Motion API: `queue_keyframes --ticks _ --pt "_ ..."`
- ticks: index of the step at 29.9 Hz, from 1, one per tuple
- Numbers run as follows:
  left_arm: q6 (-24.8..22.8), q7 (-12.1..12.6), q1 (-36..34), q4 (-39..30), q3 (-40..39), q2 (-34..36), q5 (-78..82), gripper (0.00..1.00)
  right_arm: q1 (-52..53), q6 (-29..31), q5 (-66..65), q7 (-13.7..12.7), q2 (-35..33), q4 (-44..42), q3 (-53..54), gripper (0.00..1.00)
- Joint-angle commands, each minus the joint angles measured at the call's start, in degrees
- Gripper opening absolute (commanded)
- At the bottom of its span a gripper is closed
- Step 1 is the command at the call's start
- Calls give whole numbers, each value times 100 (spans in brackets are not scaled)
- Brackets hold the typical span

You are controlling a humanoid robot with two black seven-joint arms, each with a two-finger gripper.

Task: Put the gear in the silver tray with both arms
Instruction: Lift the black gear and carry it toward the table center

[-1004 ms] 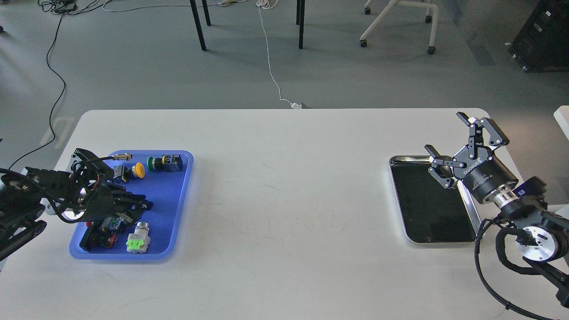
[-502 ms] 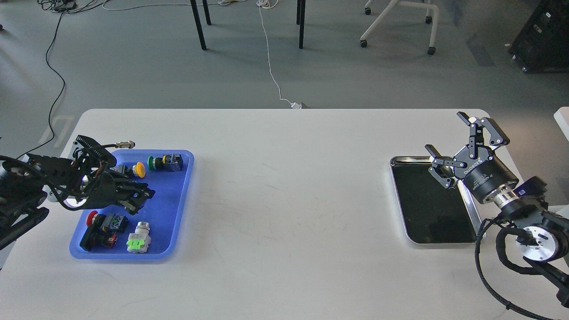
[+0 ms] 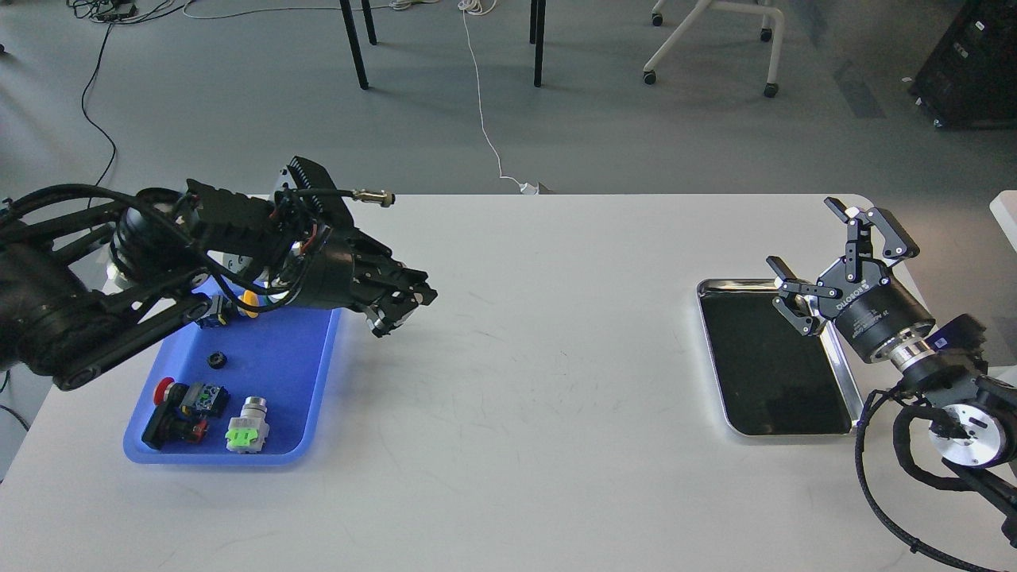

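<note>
My left gripper hangs over the table just right of the blue tray. It is shut on a small pale grey piece, apparently the gear, which its fingers mostly hide. The silver tray, with a dark shiny bottom, lies at the right of the table with nothing in it. My right gripper is open and empty, held above the tray's far right corner.
The blue tray holds a small black ring, a red-button switch, a green and white switch and a yellow button half hidden by my left arm. Bare white table lies between the trays.
My left arm has lifted out of the blue tray and swung up and right past the tray's right edge, carrying the small grey piece. My right gripper shifted only slightly.
</note>
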Motion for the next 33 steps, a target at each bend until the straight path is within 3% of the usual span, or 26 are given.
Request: queue_keyframes --ticks 1,5,14,27,33 --pt "0 2 -609 206 493 -699 1 20 -35 -18 9 0 -10 -19 0 99" --pt "0 2 -1023 891 1074 -1560 1 20 -96 -35 26 0 -1 -28 26 99" --pt "0 2 -1015 1885 1496 -2853 1 20 -219 -9 61 0 -10 -37 61 99" --pt "0 2 -892 2527 1813 -3557 1 21 -237 -27 61 0 -10 -37 61 99" --pt "0 2 -857 2659 2007 -3575 1 22 -237 -35 61 0 -10 -37 70 99"
